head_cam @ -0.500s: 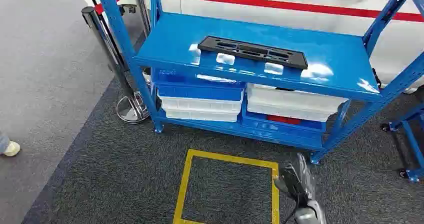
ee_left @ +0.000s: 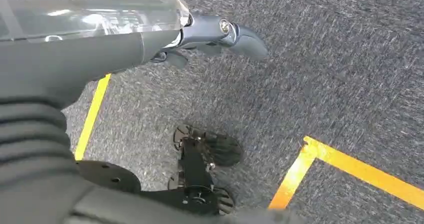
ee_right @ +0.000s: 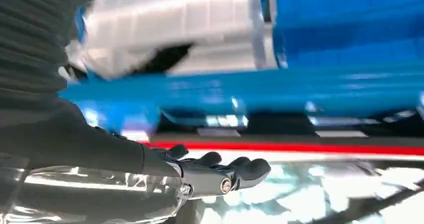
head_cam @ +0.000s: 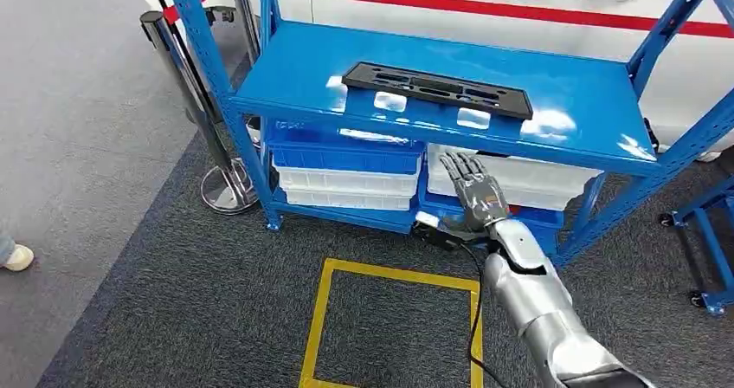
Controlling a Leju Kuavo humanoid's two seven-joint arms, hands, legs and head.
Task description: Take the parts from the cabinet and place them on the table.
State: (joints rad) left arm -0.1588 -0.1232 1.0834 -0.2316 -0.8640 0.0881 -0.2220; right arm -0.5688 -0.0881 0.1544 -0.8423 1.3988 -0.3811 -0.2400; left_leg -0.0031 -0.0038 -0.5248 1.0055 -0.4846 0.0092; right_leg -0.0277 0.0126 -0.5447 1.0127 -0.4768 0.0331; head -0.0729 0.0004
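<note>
A grey carpet floor (head_cam: 173, 301) carries a yellow taped square outline (head_cam: 391, 327) just in front of the blue metal shelving cabinet (head_cam: 571, 102). The long black slotted plastic part (head_cam: 437, 90) lies flat on the cabinet's upper shelf. Below that shelf's front edge, the right hand (head_cam: 476, 193) is raised, fingers spread, holding nothing. The left hand (ee_left: 220, 34) hangs over the carpet beside the cabinet; whether it is spread or curled I cannot tell.

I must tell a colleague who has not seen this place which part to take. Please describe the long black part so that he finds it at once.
Find the blue metal rack in front of the white vehicle with the red stripe. The long black part lies flat on its upper shelf. It is the only dark, slotted bar there; the white and blue bins sit on the shelf below.
</note>
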